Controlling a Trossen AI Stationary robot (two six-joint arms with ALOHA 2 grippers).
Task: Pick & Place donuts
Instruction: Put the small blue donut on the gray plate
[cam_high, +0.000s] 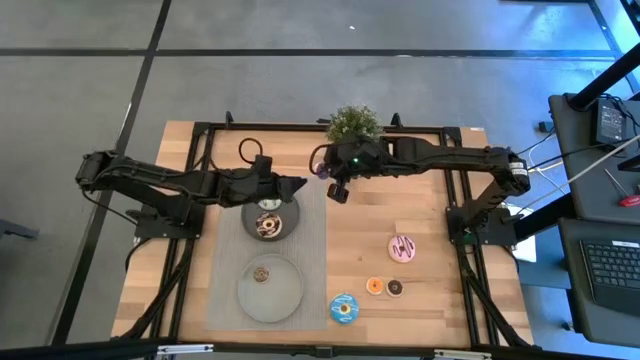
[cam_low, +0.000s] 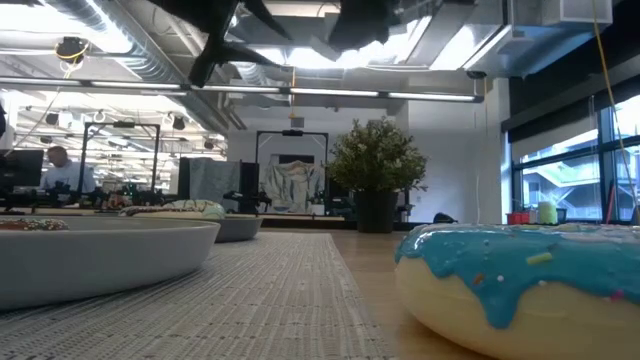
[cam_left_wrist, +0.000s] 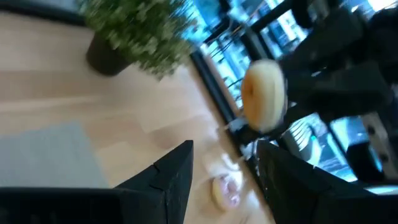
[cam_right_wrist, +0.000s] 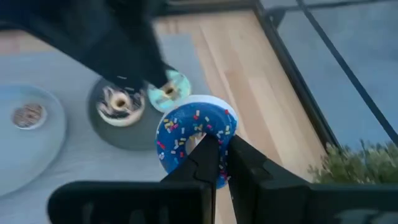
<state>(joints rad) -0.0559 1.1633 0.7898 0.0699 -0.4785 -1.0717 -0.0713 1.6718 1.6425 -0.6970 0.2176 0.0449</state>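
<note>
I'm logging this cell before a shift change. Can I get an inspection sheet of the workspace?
Surface: wood table with grey mat.
Donuts: sprinkled donut in right claw; green and chocolate-white on far plate; mini brown on near plate; pink, orange, dark brown and light blue on bare wood.
Clutter: plant.
Claws: right claw shut on sprinkled donut, above table; left claw open, beside far plate.
Cables: loop on left arm; more off right side.
Surroundings: keyboard on side desk; person far behind.
</note>
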